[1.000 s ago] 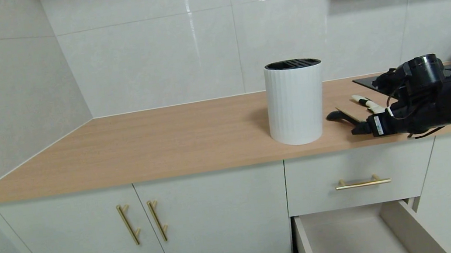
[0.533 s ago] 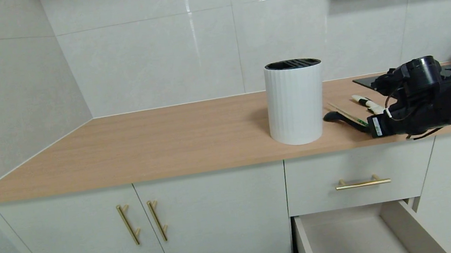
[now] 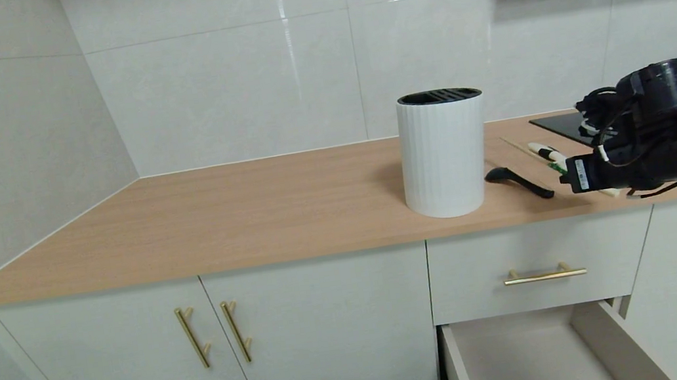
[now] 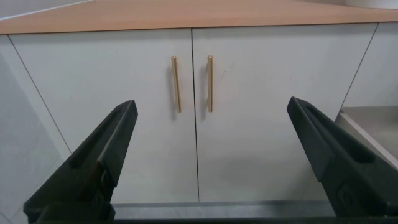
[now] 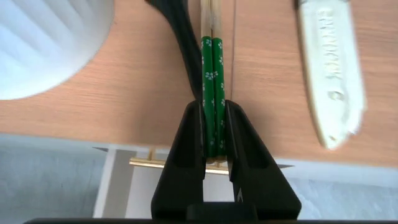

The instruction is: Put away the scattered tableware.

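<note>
Well, had chopsticks (image 5: 211,62) clenched in right gripper (image 5: 213,112) near their green ends, at three o'clock of holder (image 3: 443,155), by counter (image 3: 216,214) edge. Could have pivoted or slipped with so short a hold, or dragged spoon (image 3: 513,181) lying close alongside. Held left gripper (image 4: 211,109) spread and empty, facing doors (image 4: 273,112).
</note>
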Tool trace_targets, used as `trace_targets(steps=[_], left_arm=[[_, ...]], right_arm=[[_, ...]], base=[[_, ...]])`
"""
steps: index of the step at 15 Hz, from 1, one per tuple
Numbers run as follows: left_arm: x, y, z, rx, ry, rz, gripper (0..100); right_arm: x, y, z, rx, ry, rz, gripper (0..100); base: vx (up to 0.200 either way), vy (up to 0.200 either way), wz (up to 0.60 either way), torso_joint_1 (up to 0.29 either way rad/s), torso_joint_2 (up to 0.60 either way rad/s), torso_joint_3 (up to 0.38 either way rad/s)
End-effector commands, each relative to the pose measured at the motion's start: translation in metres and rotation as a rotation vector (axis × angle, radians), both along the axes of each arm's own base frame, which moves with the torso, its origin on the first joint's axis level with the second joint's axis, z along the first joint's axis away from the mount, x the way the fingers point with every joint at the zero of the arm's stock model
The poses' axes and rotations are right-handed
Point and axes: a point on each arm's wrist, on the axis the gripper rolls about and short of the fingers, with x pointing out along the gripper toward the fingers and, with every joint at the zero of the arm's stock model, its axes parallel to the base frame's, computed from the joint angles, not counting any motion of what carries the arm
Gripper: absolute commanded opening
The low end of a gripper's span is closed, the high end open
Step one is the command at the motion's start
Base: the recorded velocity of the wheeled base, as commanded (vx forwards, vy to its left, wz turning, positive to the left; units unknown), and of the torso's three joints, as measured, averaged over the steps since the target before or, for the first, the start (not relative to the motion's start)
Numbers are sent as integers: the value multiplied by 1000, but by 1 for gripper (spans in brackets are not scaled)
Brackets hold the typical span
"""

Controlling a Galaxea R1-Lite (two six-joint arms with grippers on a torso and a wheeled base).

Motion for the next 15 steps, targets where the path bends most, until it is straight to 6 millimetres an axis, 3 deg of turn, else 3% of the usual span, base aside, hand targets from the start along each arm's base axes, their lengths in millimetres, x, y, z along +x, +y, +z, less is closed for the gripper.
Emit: trace_targets(steps=[1, 4, 8, 11, 15], left_arm=[[0, 0, 0, 0, 0, -1, 100], [0, 0, 0, 0, 0, 1, 100], [0, 0, 0, 0, 0, 1, 100], [0, 0, 0, 0, 0, -1, 100], [0, 0, 0, 0, 0, -1, 100]], right_arm=[[-49, -4, 27, 28, -62, -9, 0], [-111, -8, 58, 130, -167, -42, 0], [-182, -7, 64, 162, 19, 69, 0], [-209, -9, 66, 183, 60, 189, 0], [-207, -8, 49, 107, 106, 244, 0]], base=[[0, 0, 0, 0, 0, 0], [0, 0, 0, 0, 0, 0], [0, 0, 0, 0, 0, 0], [0, 0, 0, 0, 0, 0], [0, 0, 0, 0, 0, 0]])
